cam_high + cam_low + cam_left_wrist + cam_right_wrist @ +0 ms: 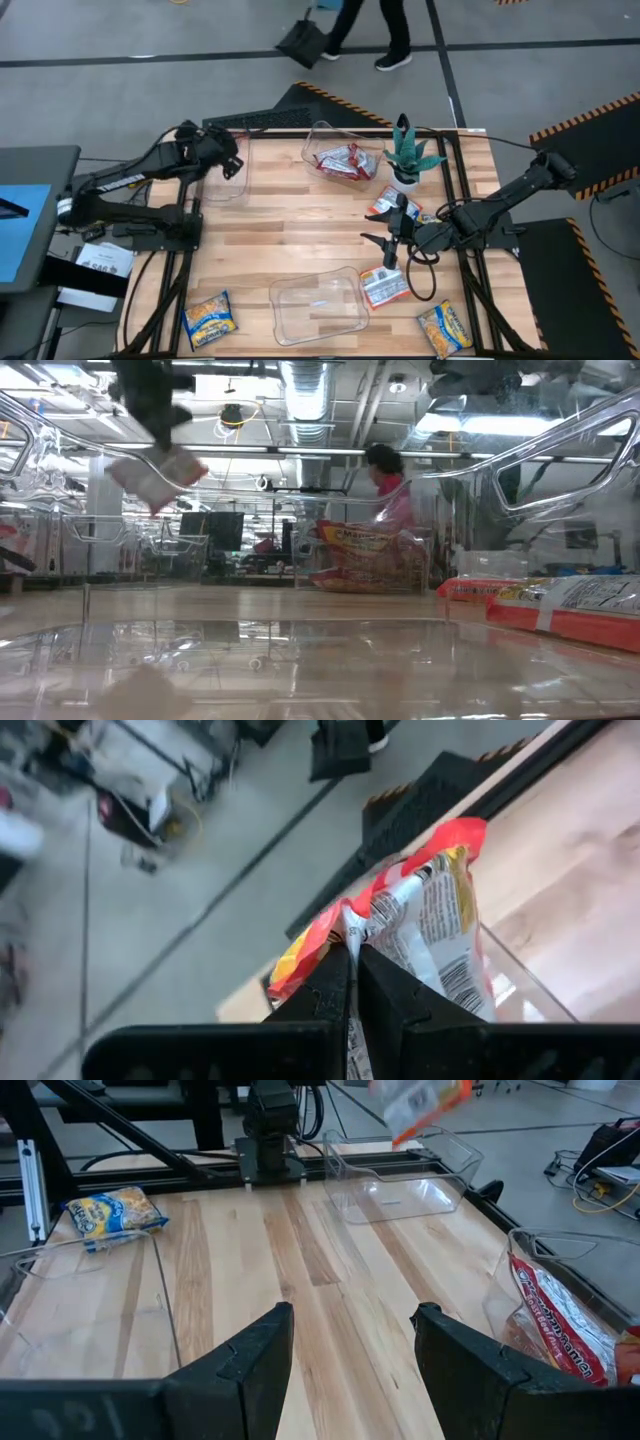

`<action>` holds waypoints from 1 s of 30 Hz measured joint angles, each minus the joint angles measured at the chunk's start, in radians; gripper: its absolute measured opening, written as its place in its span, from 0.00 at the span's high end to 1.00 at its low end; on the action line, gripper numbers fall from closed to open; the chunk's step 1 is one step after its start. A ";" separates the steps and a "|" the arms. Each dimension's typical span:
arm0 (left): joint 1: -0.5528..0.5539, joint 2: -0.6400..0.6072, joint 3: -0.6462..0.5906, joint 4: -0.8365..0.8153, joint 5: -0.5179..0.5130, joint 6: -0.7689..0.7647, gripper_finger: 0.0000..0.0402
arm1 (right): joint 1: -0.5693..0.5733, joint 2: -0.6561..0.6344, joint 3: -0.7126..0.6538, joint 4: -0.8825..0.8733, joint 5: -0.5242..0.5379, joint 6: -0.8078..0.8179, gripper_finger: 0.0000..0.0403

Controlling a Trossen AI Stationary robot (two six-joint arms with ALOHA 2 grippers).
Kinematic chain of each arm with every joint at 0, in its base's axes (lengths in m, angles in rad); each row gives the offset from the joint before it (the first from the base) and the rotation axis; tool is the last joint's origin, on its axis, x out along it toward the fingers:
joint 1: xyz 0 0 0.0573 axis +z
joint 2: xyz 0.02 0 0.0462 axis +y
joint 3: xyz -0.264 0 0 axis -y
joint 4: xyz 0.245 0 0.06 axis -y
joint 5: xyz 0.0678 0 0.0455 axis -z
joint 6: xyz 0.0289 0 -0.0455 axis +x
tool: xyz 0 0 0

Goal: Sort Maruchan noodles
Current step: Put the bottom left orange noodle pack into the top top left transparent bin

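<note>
My left gripper [226, 160] hangs above the far-left clear bin [222, 185], shut on an orange-and-white noodle packet [430, 920], which also shows in the low view [155, 472]. My right gripper [393, 228] is open and hovers high over the table right of centre, touching nothing. Its fingers [250, 1355] are partly apart. Red packets [345, 160] lie in the far clear bin. An orange packet [385, 205] and a red-and-white one [383, 285] lie flat on the table near the right gripper. Yellow packets lie at the near-left [210, 320] and near-right [443, 328]. My left gripper pinches the orange-and-white packet between its two fingers [330, 990] at a crumpled edge [352, 925]. The packet is lifted clear of the table and hangs tilted below the gripper [150, 410], above the far-left bin.
An empty clear bin [318, 305] stands at the near middle of the table. A small potted plant [408, 155] stands at the far right, beside the bin of red packets. A person walks on the floor beyond the table's far edge [385, 30]. Bare wood lies mid-table.
</note>
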 joint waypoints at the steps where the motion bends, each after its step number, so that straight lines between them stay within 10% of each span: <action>1: 0.031 -0.007 -0.044 0.051 0.017 0.011 1.00 | 0.000 0.000 0.000 0.000 0.000 0.000 0.43; 10: 0.296 0.009 -0.259 0.414 0.271 0.043 1.00 | 0.000 0.000 0.000 0.000 0.000 -0.001 0.43; 30: 0.403 0.021 -0.307 0.438 0.287 0.074 0.86 | 0.000 0.000 0.000 -0.001 -0.003 0.007 0.43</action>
